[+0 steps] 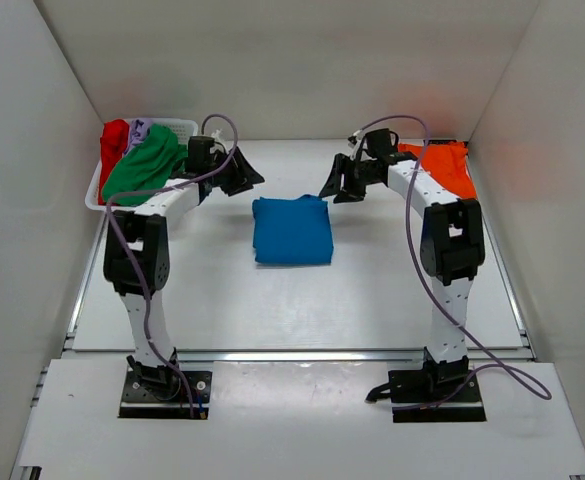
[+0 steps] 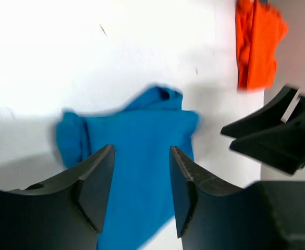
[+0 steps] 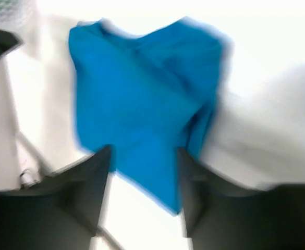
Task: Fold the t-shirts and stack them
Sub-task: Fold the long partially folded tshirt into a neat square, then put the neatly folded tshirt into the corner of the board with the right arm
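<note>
From above, the folded blue t-shirt [image 1: 292, 230] lies between the left gripper [image 1: 245, 176] and the right gripper [image 1: 337, 190], touching neither. Left wrist: jaws partly apart, empty, above the shirt. Right wrist: jaws likewise parted, holding nothing.

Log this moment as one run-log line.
blue t-shirt: folded, table centre | left pincer: open, empty | right pincer: open, empty | orange t-shirt: far right | green t-shirt: draped over basket

Blue t-shirt [image 1: 292, 230]: soft matt cloth, lightly creased. Fingers [image 2: 97, 182]: matt black plastic, faintly scuffed. Counter [image 1: 222, 290]: smooth white surface, shown matt.
</note>
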